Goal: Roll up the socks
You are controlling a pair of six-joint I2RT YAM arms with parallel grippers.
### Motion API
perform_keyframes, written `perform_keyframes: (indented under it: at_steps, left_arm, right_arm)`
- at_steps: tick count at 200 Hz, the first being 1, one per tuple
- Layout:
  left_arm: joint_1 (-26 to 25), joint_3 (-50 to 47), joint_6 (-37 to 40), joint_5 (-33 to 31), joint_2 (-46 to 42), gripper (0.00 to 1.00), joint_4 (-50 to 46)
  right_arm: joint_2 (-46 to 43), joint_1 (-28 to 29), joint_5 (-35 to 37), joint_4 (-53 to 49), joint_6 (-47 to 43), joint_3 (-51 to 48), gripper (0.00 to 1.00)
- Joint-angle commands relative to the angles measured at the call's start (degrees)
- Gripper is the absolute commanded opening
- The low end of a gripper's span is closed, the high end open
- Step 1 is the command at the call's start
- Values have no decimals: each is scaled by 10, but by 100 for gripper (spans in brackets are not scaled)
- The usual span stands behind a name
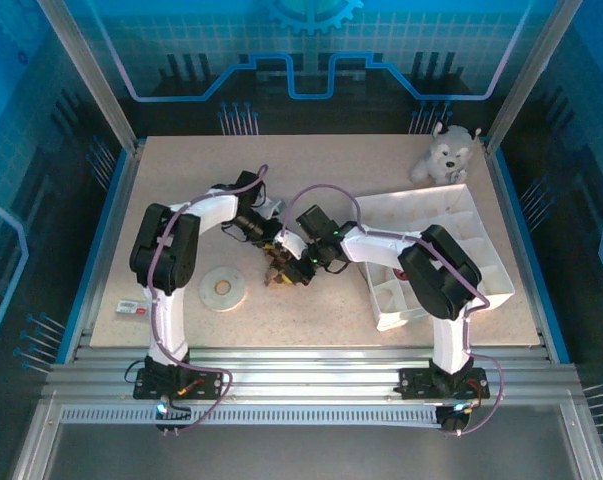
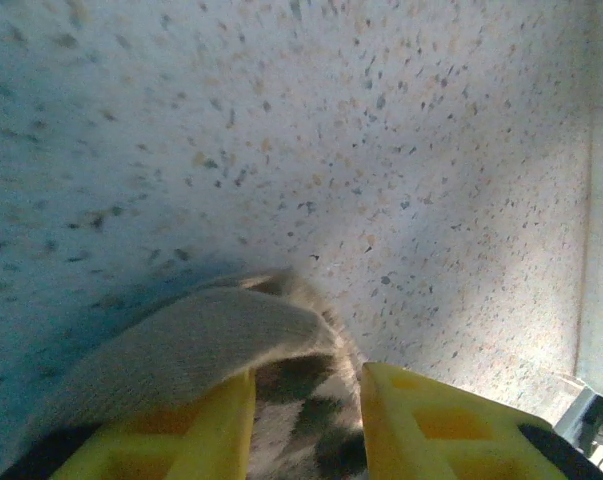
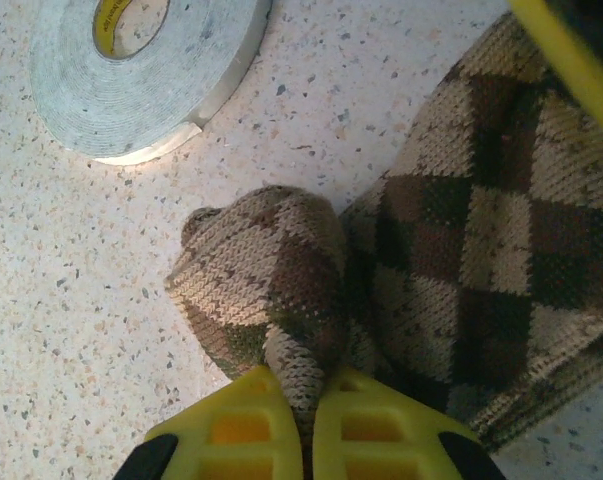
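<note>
R pincer [image 3: 306, 385] clamped on a bunched fold of the argyle sock [image 3: 461, 260], which lies mid surface [image 3: 71, 300] near the tape roll [image 3: 131, 70]. L pincer [image 2: 306, 390] fingers part-apart w/ argyle fabric between them. Tan sock [image 2: 191, 350] draped over one finger; can't tell if it's gripping.

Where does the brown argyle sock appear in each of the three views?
Top external: the argyle sock lies near the centre, where the two arms meet, just right of the tape roll.
Left wrist: bottom centre, between the left gripper's yellow fingers.
Right wrist: centre and right side; the right gripper pinches a fold of it.
Shared landmark: the tape roll, top left in the right wrist view.
</note>
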Motion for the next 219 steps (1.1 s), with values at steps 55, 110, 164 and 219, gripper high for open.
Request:
perform_keyframes:
  at_steps: [55,110,164,219]
  left_arm:
    - [40,-91,170,-7,-163,37,41]
    - [50,-250,402,24,-303,36,127]
    - [-1,-415,645,40,-419,42,283]
    - [-80,-457,708,-58,-397,51,404]
  right_arm:
    - [73,-31,13,-168,29,40,0]
    - [106,-54,3,-196,33,65,0]
    - [124,-62,57,-224,38,86,0]
    - [156,-63,54,-234,36,99,0]
